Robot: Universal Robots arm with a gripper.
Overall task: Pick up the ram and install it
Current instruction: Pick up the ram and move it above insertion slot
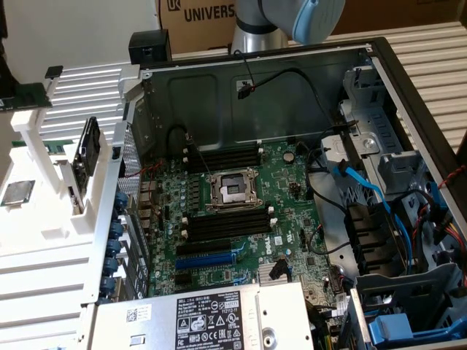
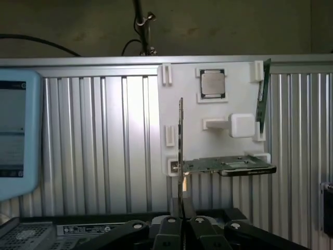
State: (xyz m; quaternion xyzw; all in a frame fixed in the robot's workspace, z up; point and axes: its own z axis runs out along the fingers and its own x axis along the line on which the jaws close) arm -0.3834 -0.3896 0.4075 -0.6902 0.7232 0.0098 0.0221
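Gripper [image 2: 180, 212] seemingly on ram [image 2: 180, 151], ribbed table [image 2: 104, 146] beyond

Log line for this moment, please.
pincer: shut on ram | ram: edge-on, in front of white holder | memory slots: empty

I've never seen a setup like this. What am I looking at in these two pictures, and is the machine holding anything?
This is a robot arm working over an open computer case. One picture comes from a camera standing off the arm. It looks into the case at the green motherboard, with its black memory slots and the power supply. The other picture comes from a camera on the arm's wrist, looking past the gripper. Its jaws are closed on a thin stick seen edge-on, which looks to be the ram, a memory module. Beyond it, a white holder sits on the ribbed table. It carries a processor chip, an expansion card and another green stick.
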